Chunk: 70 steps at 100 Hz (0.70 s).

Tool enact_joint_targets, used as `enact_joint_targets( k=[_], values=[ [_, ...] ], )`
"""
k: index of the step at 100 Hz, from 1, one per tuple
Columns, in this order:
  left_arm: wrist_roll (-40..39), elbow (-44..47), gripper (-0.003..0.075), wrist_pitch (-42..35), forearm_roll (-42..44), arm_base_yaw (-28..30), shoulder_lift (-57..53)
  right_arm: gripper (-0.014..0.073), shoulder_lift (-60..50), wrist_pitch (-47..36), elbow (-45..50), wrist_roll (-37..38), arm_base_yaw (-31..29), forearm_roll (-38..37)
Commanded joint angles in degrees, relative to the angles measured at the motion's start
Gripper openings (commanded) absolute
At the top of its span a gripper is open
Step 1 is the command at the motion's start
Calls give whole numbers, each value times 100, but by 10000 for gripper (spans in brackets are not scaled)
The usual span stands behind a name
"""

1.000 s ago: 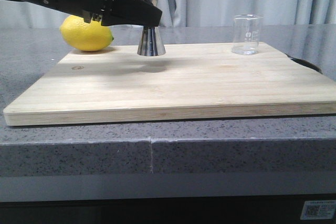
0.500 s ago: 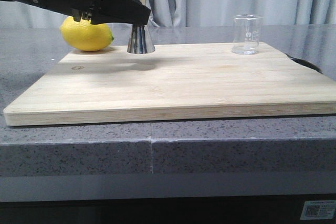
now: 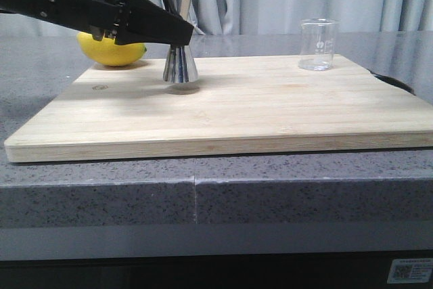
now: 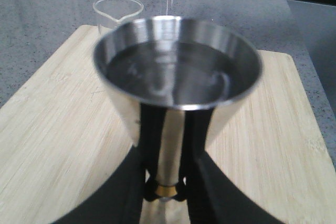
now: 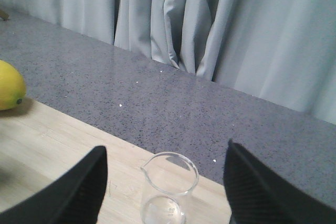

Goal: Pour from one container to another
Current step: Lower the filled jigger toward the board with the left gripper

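Presently, in the front view, the left gripper [image 3: 177, 34] is clamped on the waist of the jigger [image 3: 180, 65], whose base sits on or just above the cutting board [image 3: 237, 109], near the lemon [image 3: 111, 52]. The beaker [image 3: 318, 45] stands upright at the board's far right edge, well apart from the jigger and ungrasped. No pouring is evident; judged early stage, with carrying and tipping outstanding.

Left wrist view: fingers [image 4: 152, 145] grip either side of the jigger's gold-banded neck; its bowl appears to hold liquid, though blur prevents certainty.

Right wrist view: the right gripper [image 5: 165, 182] stands spread wide above the beaker, touching nothing. White graduation marks show faintly on the glass, unreadable. No brand visible.
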Motion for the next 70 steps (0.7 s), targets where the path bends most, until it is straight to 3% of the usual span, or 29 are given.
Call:
enact_joint_targets(
  k=[1,70],
  values=[
    [70,-117,93,286,-524,12,-273,432,-183,-354,-122,-5,-22,86],
    [312,-110,93,189,-781,12,-169,432,-183,-354,-122,4,-22,86]
  ],
)
